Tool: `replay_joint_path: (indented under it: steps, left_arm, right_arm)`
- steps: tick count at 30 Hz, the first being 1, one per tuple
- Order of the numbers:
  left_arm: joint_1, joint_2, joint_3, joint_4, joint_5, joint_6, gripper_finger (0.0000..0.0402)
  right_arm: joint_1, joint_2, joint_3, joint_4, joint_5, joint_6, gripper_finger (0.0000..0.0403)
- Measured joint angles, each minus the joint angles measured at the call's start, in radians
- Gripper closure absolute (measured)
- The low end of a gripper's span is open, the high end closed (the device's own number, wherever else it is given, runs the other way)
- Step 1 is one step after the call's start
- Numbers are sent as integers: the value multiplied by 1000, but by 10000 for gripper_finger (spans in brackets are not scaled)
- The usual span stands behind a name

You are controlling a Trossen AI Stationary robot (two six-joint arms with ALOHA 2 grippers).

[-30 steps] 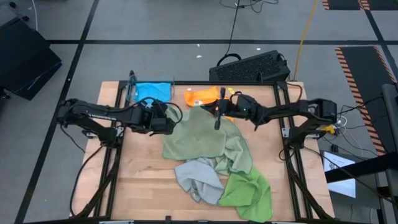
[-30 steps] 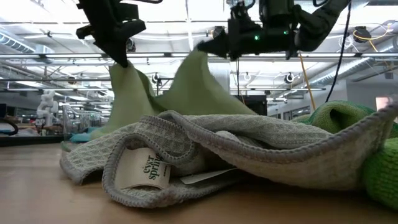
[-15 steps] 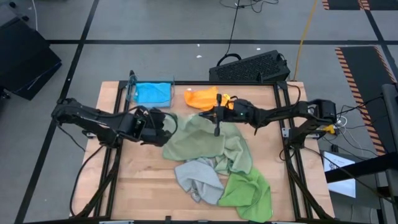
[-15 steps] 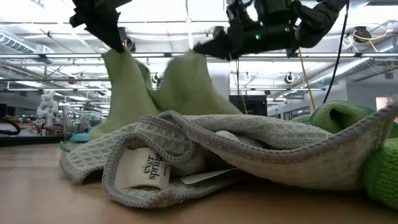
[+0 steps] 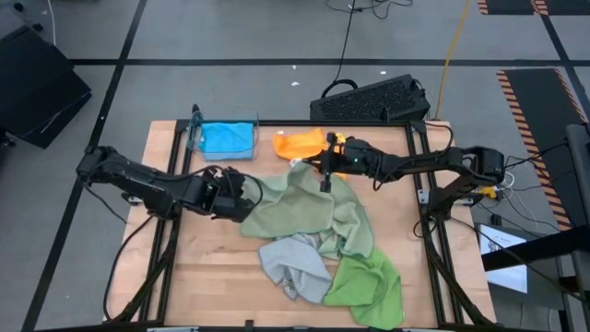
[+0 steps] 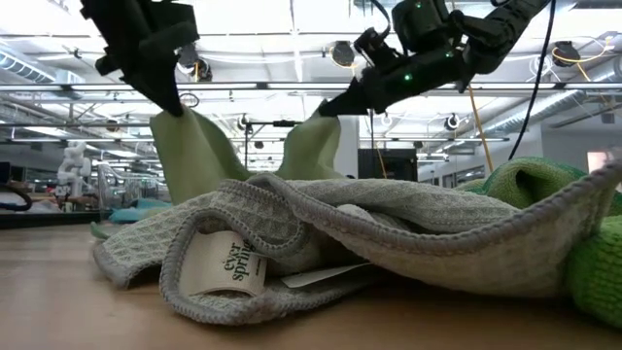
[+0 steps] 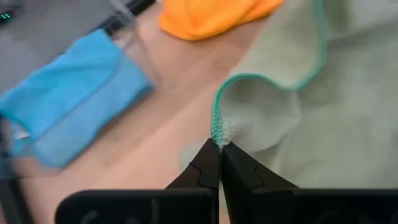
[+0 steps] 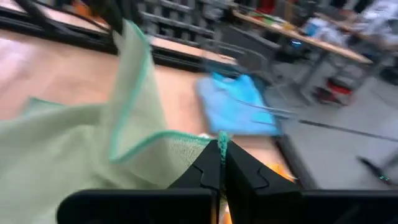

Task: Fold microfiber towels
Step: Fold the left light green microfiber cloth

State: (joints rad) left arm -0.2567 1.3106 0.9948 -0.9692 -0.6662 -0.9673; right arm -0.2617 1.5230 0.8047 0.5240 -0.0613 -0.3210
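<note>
My left gripper (image 5: 241,191), at mid-left of the high view, pinches one corner of the sage green towel (image 5: 304,207); my right gripper (image 5: 323,166), at upper centre, pinches another. The low view shows both corners lifted above the grey towel (image 6: 389,243).

Even, bright overhead light with soft shadows on the bench (image 5: 212,267). Ceiling lights (image 6: 292,19) glare in the low view. Both wrist views are blurred, especially the blue towel (image 7: 59,93).
</note>
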Motion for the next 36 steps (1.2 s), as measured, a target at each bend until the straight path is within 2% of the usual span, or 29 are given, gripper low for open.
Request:
replay_joint_path:
  steps: [7,10,14,19,23,29,36]
  left_arm:
    - [-79,0,-4,22,31,9,396]
    - [-106,0,-5,22,-6,-8,396]
    - [-136,24,-5,58,-69,110,396]
    - [-161,62,-11,90,-71,217,396]
    - [-165,75,-74,170,-26,221,396]
    - [-171,76,-164,297,53,208,396]
    - [-192,76,-244,456,92,211,396]
  right_arm:
    - [10,-42,0,-172,-81,21,401]
    - [15,-66,-1,-265,-98,13,401]
    - [41,-100,-1,-368,-98,-7,401]
    - [62,-113,-1,-427,-114,40,401]
    - [68,-106,-1,-458,-181,101,401]
    - [90,-106,-1,-462,-178,182,401]
    - [94,-106,-1,-465,-171,215,388]
